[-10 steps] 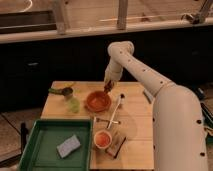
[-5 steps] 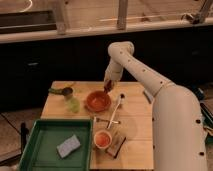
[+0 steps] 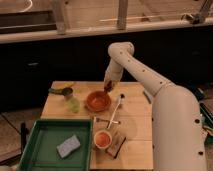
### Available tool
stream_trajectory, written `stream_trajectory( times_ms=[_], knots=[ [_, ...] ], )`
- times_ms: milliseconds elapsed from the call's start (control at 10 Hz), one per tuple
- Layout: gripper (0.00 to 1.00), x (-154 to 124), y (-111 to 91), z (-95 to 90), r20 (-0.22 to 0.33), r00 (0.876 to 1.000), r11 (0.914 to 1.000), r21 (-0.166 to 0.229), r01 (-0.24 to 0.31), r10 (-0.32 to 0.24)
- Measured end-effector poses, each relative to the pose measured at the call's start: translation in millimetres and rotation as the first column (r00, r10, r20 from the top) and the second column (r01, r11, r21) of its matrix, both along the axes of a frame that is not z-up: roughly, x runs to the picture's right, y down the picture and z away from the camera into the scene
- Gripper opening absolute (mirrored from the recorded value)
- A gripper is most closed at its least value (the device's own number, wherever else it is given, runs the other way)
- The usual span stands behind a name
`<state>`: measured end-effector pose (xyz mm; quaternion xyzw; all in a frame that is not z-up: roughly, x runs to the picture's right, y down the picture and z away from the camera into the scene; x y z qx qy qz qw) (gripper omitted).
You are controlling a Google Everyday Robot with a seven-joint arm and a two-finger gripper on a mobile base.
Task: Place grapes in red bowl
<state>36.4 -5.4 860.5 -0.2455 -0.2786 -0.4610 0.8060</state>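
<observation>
On the left there's a green tray [image 3: 50, 145] by the desk [image 3: 135, 150]. Red bowl [image 3: 98, 100] sits mid-desk. Gripper [image 3: 108, 86] hovers over its far right rim, fingers part open.

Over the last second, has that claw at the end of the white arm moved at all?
No, not noticeably. The gripper hangs just beyond the far right rim of the wide orange-red bowl, same spot against that bowl as before.
</observation>
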Motion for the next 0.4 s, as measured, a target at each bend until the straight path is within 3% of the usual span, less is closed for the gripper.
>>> stream_trajectory(
  times_ms=[400],
  knots=[
    [0.4, 2.9, 1.5, 1.0, -0.004, 1.0, 0.9999, -0.011, -0.008, 0.008]
  ],
)
